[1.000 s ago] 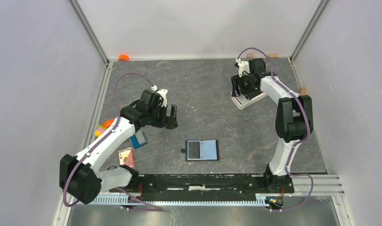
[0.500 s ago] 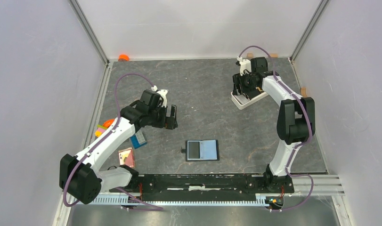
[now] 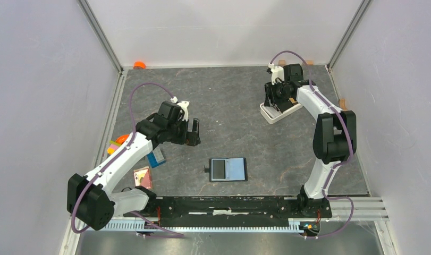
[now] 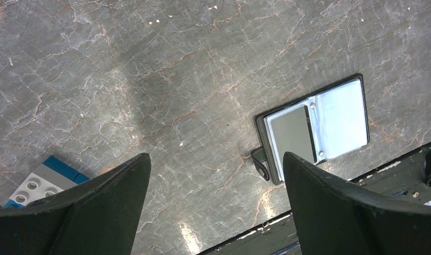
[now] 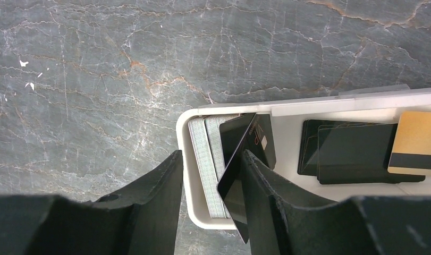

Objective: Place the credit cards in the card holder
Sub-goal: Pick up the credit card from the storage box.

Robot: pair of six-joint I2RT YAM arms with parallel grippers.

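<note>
The card holder (image 3: 228,169) lies open on the table near the front, one half showing a dark face and the other a pale blue one; the left wrist view shows the holder (image 4: 314,127) with its snap tab. My left gripper (image 3: 192,133) hovers wide open and empty, up and left of it. My right gripper (image 3: 273,100) is open at the near end of the white tray (image 5: 309,109), its jaws straddling the end wall. A black credit card (image 5: 234,159) leans tilted against the inner finger, beside pale cards on edge (image 5: 205,159). More black cards (image 5: 351,154) and a tan one (image 5: 417,143) lie flat in the tray.
A blue ridged block (image 3: 156,158) and a pink rectangle (image 3: 142,176) lie beside the left arm, with coloured pieces (image 3: 117,142) at the left wall. An orange object (image 3: 139,65) sits at the back left corner. A black rail (image 3: 229,204) runs along the front edge.
My right gripper has narrowed its jaws and stayed nearly in place over the tray's end. The left arm and the card holder have not moved.
</note>
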